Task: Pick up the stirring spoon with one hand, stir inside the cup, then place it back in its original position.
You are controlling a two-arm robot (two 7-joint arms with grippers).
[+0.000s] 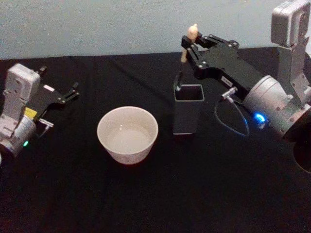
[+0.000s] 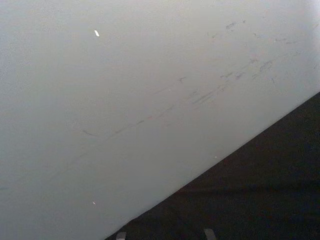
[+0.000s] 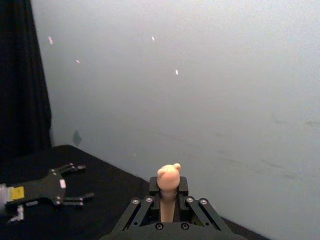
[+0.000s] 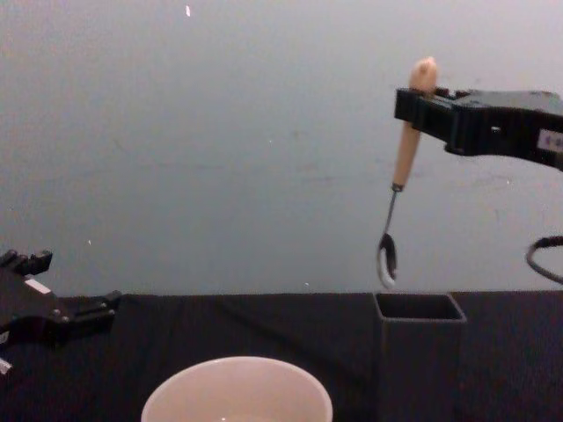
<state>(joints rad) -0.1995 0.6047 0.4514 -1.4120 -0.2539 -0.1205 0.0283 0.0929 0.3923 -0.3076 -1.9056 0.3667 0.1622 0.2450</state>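
- Head view: my right gripper (image 1: 190, 46) hangs just above and behind the holder (image 1: 188, 114), its fingers clamped on the pale wooden handle of the stirring spoon (image 1: 193, 33). The rounded handle tip pokes up past the fingers. The cup (image 1: 129, 154) stands on the bench (image 1: 218, 194) near the holder's left side, apart from it. My left gripper (image 1: 73, 92) is parked well left of the holder, beyond the cup, fingers apart.
- Left wrist view: just pale wall and a wedge of dark bench; nothing of the task.
- Right wrist view: my fingers pinch the handle high up, just under its knob.
- Chest view: the spoon hangs almost upright, leaning slightly, with its small silver bowl just over the holder's left rim and clear of it.
- My judgement on handling:
  - The spoon looks light and stiff.
  - The wood gives me friction, so it is the right place to hold; the thin metal shaft would be slick and hard to pinch.
  - Gripped this high, the long lower end could pivot if it knocks a wall, so I want firm pressure and gentle stirring.
  - The cup looks hard and may slide or tip if I push against its rim.
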